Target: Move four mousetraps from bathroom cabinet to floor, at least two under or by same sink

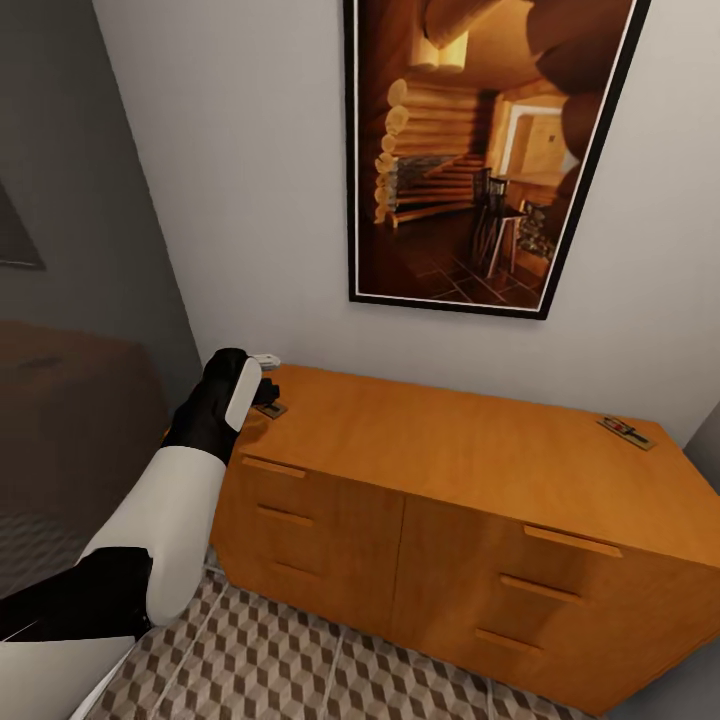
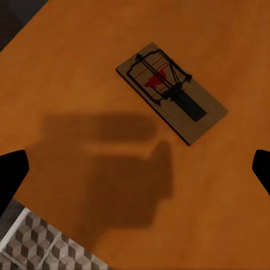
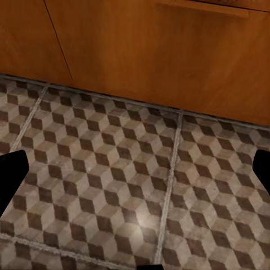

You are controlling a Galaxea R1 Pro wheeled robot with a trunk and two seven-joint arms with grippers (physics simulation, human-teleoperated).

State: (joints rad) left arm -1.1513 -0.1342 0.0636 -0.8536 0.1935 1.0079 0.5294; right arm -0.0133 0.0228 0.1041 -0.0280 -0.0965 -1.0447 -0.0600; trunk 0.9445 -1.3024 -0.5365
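While the left hand is held open above the cabinet top's left corner, one mousetrap lies ungrasped there; pickup step judged pending, requiring descent and closure. Right hand is open over the floor.

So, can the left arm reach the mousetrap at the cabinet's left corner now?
Probably yes. The left gripper hangs open just above that mousetrap, which lies flat on the bare cabinet top with nothing between them.
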